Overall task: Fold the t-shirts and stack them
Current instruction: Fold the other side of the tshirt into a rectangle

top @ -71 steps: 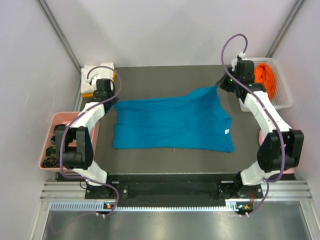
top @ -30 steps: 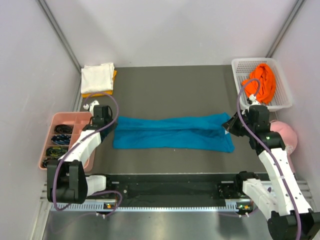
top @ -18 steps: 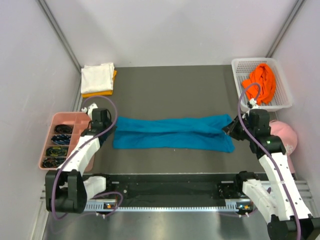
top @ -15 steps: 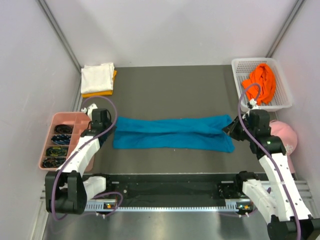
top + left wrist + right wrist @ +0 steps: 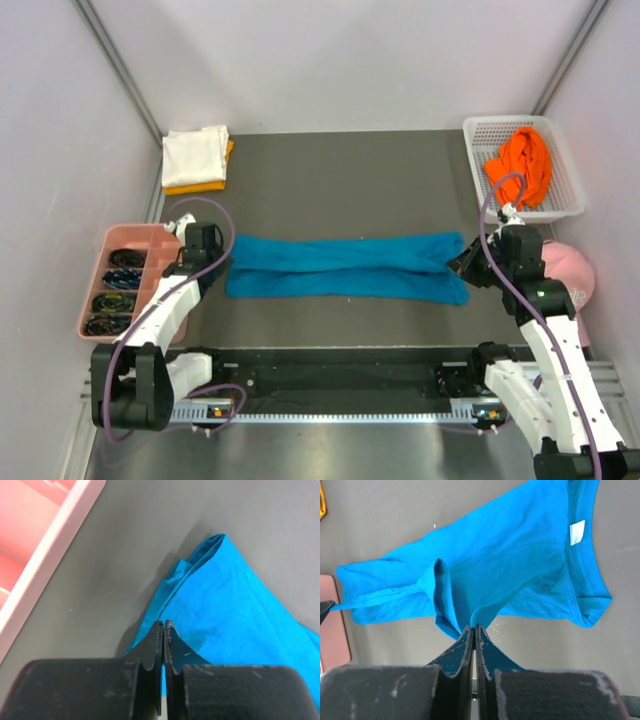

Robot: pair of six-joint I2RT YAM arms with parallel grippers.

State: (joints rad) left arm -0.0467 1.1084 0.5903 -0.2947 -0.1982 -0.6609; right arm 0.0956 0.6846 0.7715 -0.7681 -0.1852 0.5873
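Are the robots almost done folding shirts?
Not yet. A folded white cloth shirt tops a yellow-orange one. The left gripper and right gripper pinch the teal-blue shirt, folded into a long strip. The bright orange shirt lies crumpled in the white plastic basket.

Teal t-shirt (image 5: 345, 268) — narrow band across table (image 5: 340, 190).

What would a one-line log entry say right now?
step: folding blue shirt | left tool: shut on its left end | right tool: shut on its right end | shape: long strip
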